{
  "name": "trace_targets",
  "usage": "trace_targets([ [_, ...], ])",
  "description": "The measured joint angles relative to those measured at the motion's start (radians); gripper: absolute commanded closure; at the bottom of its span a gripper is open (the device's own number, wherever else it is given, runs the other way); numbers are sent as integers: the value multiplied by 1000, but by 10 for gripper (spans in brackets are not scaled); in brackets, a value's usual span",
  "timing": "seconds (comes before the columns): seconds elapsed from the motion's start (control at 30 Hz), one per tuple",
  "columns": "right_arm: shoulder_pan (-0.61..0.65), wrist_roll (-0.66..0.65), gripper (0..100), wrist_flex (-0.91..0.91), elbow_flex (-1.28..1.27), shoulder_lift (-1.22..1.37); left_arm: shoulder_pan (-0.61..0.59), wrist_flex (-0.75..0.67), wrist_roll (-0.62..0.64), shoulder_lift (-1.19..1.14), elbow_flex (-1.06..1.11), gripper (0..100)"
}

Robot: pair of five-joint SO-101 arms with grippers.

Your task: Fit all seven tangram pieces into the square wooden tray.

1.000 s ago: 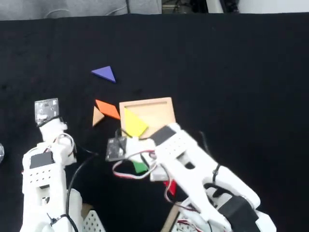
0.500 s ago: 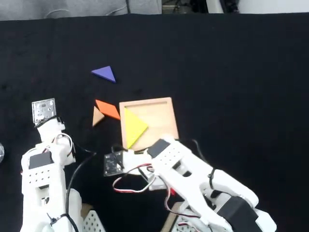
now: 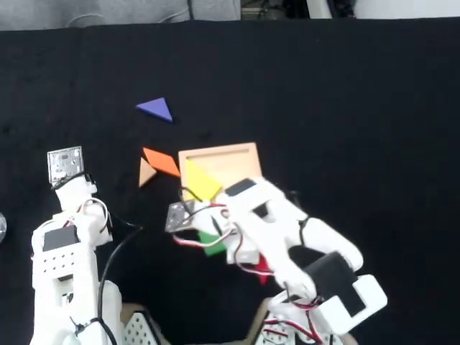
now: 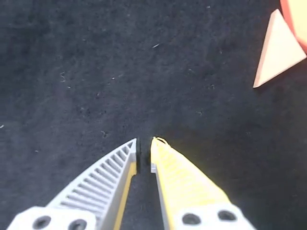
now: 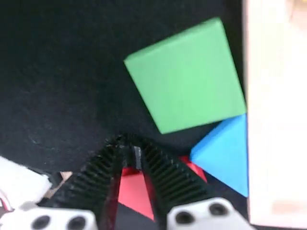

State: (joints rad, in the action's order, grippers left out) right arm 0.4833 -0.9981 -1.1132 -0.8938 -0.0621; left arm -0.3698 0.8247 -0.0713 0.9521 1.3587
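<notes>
I log my right pincer (image 5: 128,146) pressed shut above the red piece (image 5: 136,194), green square (image 5: 187,81) just ahead of its tips, blue triangle (image 5: 225,153) to one side, hard by the wooden tray (image 5: 273,120). Tray contents: yellow triangle (image 3: 201,181). Left pincer (image 4: 144,146) closed to a slit, tan triangle (image 4: 280,50) lying ahead on the tabletop (image 4: 96,62).

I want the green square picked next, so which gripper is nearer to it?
Right. The right gripper sits just beside the green square, over the red piece. The left gripper is over bare cloth by the tan triangle, well away from it.
</notes>
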Motion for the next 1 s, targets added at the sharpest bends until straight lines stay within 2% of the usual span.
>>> trace_targets([
  [0.2,-198,-84,988,-46,-6,-95,0,0,0,0,0,927],
  [0.47,-330,-127,988,-89,-6,-273,0,0,0,0,0,927],
  [0.63,-414,-127,988,-17,0,-276,0,0,0,0,0,927],
  [0.73,-471,-23,987,52,75,-276,0,0,0,0,0,927],
  [0.87,-482,241,972,176,161,-238,0,0,0,0,0,927],
  [1.0,-408,381,825,133,275,-94,0,0,0,0,0,927],
])
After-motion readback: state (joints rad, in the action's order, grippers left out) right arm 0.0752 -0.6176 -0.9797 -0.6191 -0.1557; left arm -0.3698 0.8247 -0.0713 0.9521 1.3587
